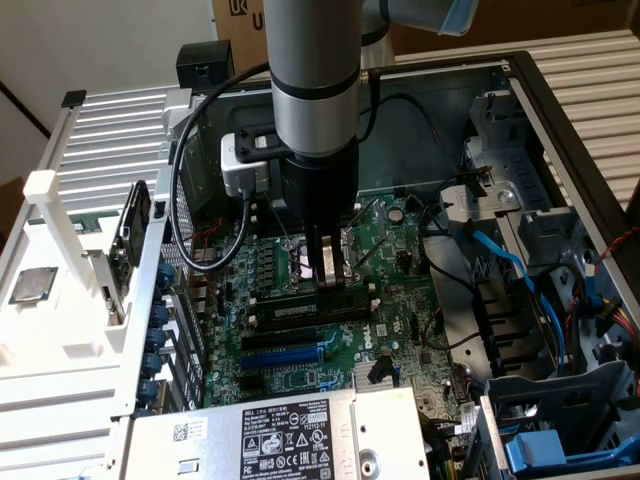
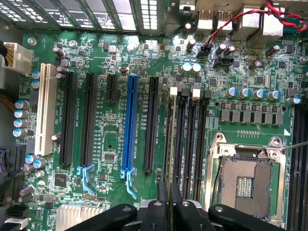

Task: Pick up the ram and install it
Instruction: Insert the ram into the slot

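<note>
Now the gripper (image 2: 169, 206) has its jaws pressed in on the ram (image 2: 168, 159), pinching it by its 2 flat faces. The wrist view catches the stick edge-on, as a thin pale line running away from the fingers (image 2: 156, 214). It is lined up along the outermost of the 4 long black memory slots (image 2: 186, 139), the one on the side of the black expansion slot (image 2: 151, 122) and the blue expansion slot (image 2: 129, 125). White clips mark the slots' far ends. I cannot tell from either view whether the stick is seated in that slot or held just above it.

The wrist view also lays out the board's detail: the open CPU socket (image 2: 245, 185) just beyond the memory slots, a white slot (image 2: 44, 108) well off on the other side of the blue one, and red and black wires (image 2: 250, 17) near the rear ports.

What the exterior view adds is the setting. The arm (image 1: 312, 70) comes straight down into an open computer case (image 1: 560, 110), with a black cable (image 1: 180, 190) looping off its wrist. The gripper (image 1: 325, 272) meets the green board between the socket (image 1: 300, 262) and the black slots, with the blue slot (image 1: 285, 352) further toward the camera. A labelled power supply (image 1: 290, 435) sits at the near edge, blue cables (image 1: 510, 265) run at the exterior view's right, and a white rack (image 1: 60, 250) stands outside the case at the exterior view's left.
</note>
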`<state>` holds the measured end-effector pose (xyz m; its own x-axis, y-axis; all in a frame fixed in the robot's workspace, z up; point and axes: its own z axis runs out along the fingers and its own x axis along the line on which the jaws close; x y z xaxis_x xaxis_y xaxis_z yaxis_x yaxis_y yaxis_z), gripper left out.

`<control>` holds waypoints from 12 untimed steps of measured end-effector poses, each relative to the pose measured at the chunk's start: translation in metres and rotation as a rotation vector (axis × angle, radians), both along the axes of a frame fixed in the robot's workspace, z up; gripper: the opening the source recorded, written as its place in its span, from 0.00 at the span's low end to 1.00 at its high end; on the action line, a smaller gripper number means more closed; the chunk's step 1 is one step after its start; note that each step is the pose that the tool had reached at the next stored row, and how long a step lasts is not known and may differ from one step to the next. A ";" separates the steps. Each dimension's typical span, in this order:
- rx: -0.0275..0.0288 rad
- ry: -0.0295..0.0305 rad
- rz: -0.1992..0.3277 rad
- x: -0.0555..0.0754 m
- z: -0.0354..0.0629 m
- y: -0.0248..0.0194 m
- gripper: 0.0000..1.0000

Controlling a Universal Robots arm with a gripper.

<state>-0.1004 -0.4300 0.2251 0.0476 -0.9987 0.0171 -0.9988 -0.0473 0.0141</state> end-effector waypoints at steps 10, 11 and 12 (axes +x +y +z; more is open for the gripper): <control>0.0000 0.0000 0.000 0.000 0.0000 0.0000 0.13; 0.0000 -0.0001 0.000 0.000 0.0000 0.0000 0.15; 0.0000 0.0000 0.000 0.000 0.0000 0.0000 0.15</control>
<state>-0.1004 -0.4300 0.2251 0.0476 -0.9987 0.0171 -0.9988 -0.0474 0.0141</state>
